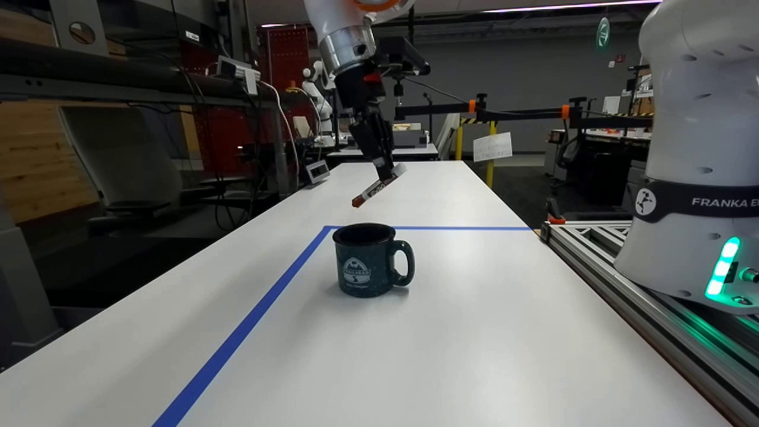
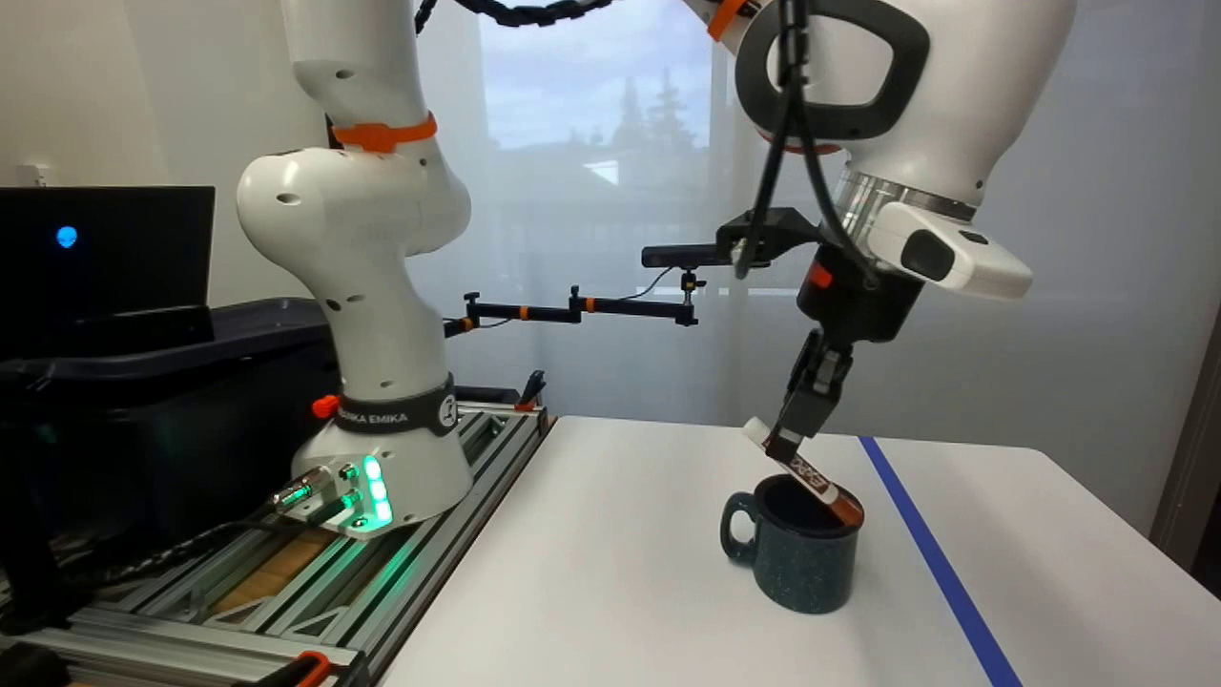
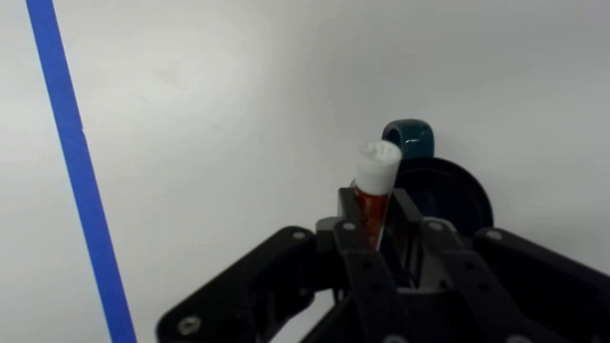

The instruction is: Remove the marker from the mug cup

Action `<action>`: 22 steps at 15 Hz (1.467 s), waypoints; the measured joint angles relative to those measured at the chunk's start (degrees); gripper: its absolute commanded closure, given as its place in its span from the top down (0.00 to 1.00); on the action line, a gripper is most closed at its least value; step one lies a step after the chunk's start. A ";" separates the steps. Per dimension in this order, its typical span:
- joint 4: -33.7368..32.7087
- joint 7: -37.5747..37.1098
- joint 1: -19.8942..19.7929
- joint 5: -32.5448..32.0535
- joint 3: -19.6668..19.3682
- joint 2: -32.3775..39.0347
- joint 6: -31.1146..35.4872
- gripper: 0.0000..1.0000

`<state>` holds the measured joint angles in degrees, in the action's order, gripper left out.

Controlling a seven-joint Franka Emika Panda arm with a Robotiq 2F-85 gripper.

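Pinching the marker (image 1: 376,189) aslant in the claw (image 3: 375,205), closed to barrel width, likely against slipping; holding it clear of the mug cup (image 1: 365,264), upright between robot-side and opposite edges of the worktop (image 1: 462,332).

We see a lab: a Franka arm (image 1: 699,130) beside the desk's (image 1: 533,356) long edge, another robot (image 1: 321,105) beyond a far corner.

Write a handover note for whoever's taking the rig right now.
Jaws: shut on the marker, holding it tilted in the air, white end up.
Mug: upright on the table, below the marker's level.
Done: marker is out of the mug.
Left: marker not yet set down; probably lower it to the table beside the mug, then release.
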<state>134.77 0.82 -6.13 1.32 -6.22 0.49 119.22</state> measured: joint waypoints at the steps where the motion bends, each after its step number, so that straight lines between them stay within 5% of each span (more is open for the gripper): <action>1: 1.17 -1.78 -0.51 -0.12 -0.66 -0.40 2.16 0.05; 10: 8.30 -7.75 -2.89 -0.06 -3.38 7.34 24.43 0.05; 17: 7.71 -8.02 -2.88 -0.06 -3.69 15.00 29.25 0.05; 18: 7.50 -8.02 -2.88 -0.06 -3.74 15.50 29.25 0.45; 22: 7.17 -8.01 -2.89 -0.01 -4.00 15.87 29.24 0.68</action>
<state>141.93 -7.19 -9.01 1.31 -10.22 16.36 148.46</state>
